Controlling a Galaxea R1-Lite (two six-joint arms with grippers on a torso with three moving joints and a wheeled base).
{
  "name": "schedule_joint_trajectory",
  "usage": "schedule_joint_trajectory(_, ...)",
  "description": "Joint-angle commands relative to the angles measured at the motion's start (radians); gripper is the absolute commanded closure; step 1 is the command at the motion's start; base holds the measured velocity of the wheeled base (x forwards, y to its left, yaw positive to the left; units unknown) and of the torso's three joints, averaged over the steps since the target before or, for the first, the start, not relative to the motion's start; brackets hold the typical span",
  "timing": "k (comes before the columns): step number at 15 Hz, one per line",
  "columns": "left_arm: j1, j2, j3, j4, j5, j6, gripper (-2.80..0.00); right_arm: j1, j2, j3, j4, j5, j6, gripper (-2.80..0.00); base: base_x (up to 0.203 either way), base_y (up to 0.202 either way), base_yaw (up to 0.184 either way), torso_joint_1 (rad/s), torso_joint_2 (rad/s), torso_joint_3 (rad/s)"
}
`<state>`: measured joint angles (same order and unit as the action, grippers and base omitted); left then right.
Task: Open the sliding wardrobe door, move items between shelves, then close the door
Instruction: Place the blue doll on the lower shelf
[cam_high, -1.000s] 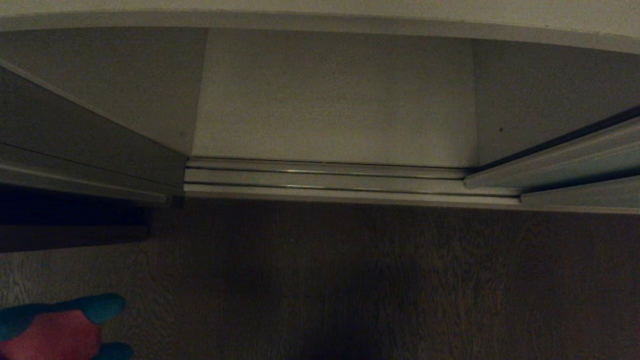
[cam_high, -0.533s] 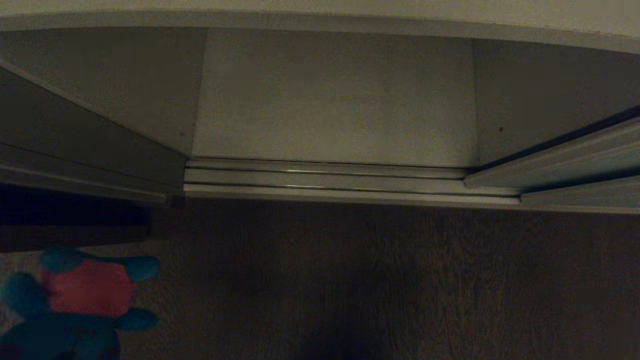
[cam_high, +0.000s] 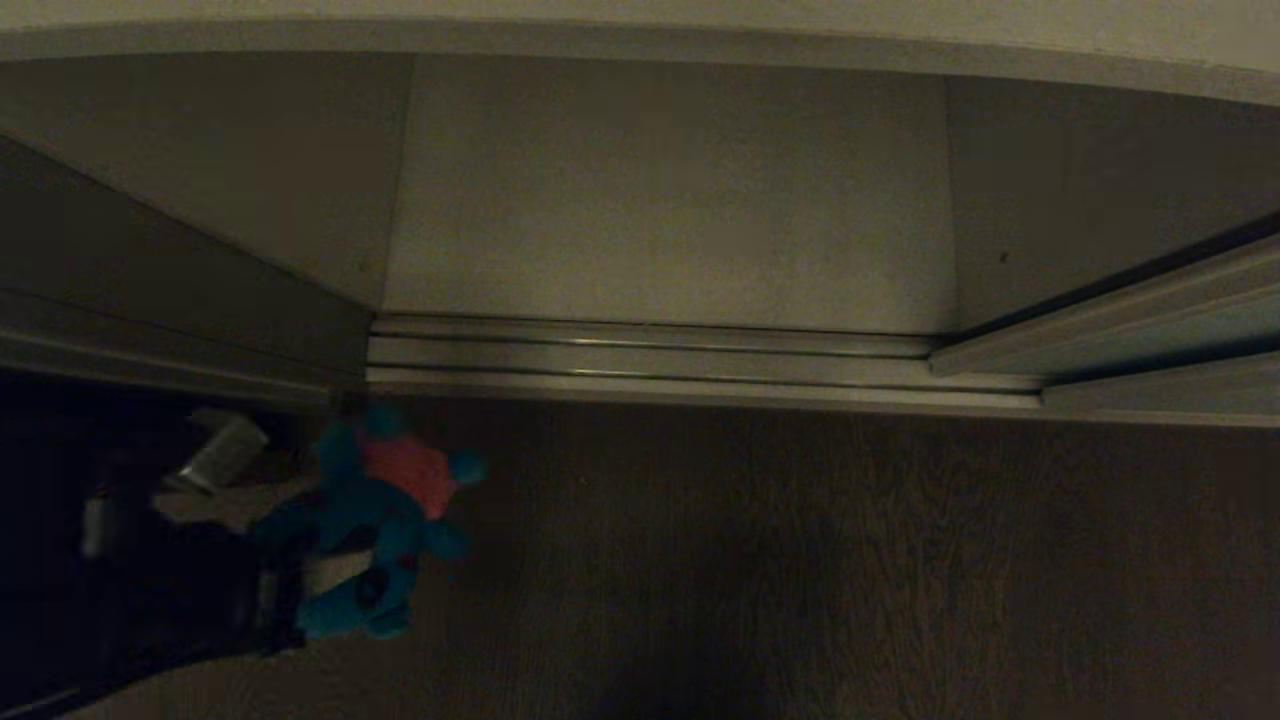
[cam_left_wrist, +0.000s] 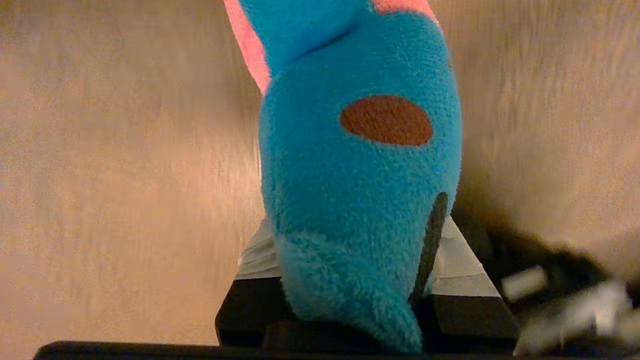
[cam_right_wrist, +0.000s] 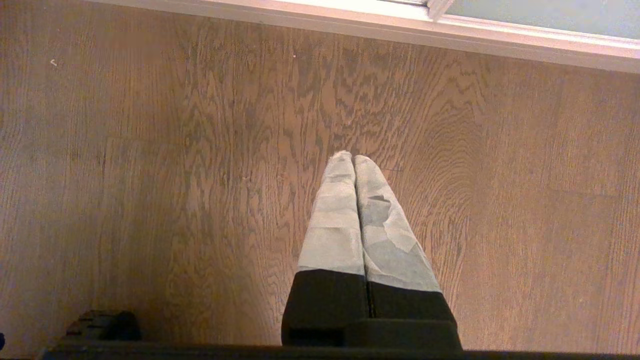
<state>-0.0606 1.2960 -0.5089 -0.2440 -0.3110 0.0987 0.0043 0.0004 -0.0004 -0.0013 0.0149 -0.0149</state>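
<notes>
Fingers of your left gripper (cam_left_wrist: 350, 280) clamped on teal-blue plush creature with pink back (cam_high: 375, 510), gripped at tail end so body projects forward toward open wardrobe. Toy held over brown wood-grain floor (cam_high: 800, 560), near ribbed metal floor track (cam_high: 650, 360). Your right gripper (cam_right_wrist: 354, 165): fingers pressed together, empty, parked over floor.

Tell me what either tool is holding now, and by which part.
The left tool holds the teal-blue plush toy by one end of its body, opposite the pink back. The right tool is shut and empty.
</notes>
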Motion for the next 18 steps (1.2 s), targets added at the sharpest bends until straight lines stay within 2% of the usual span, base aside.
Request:
schedule_joint_trajectory(1,-0.015,0.235,-0.086,-0.14,-0.005,-0.019,0.0,0.0,-0.005,-0.001,0.0,0.0,0.0,0.0,0.0,0.0,0.0,0.0,0.0,0.0)
schedule_joint_trajectory(3,-0.029,0.336,-0.204,-0.265,0.006,-0.087,0.0,0.0,-0.004,-0.001,0.0,0.0,0.0,0.0,0.0,0.0,0.0,0.0,0.0,0.0)
schedule_joint_trajectory(7,-0.081,0.481,-0.381,-0.427,0.056,-0.233,0.0,0.0,-0.003,0.0,-0.001,0.0,0.0,0.0,0.0,0.0,0.0,0.0,0.0,0.0)
schedule_joint_trajectory(11,-0.109,0.667,-0.549,-0.601,0.16,-0.25,0.0,0.0,-0.003,-0.001,0.0,0.0,0.0,0.0,0.0,0.0,0.0,0.0,0.0,0.0)
schedule_joint_trajectory(14,-0.113,0.801,-0.701,-0.706,0.221,-0.247,0.0,0.0,-0.004,-0.001,0.0,0.0,0.0,0.0,0.0,0.0,0.0,0.0,0.0,0.0)
schedule_joint_trajectory(18,-0.115,0.919,-0.847,-0.825,0.297,-0.245,0.0,0.0,-0.004,-0.001,0.0,0.0,0.0,0.0,0.0,0.0,0.0,0.0,0.0,0.0)
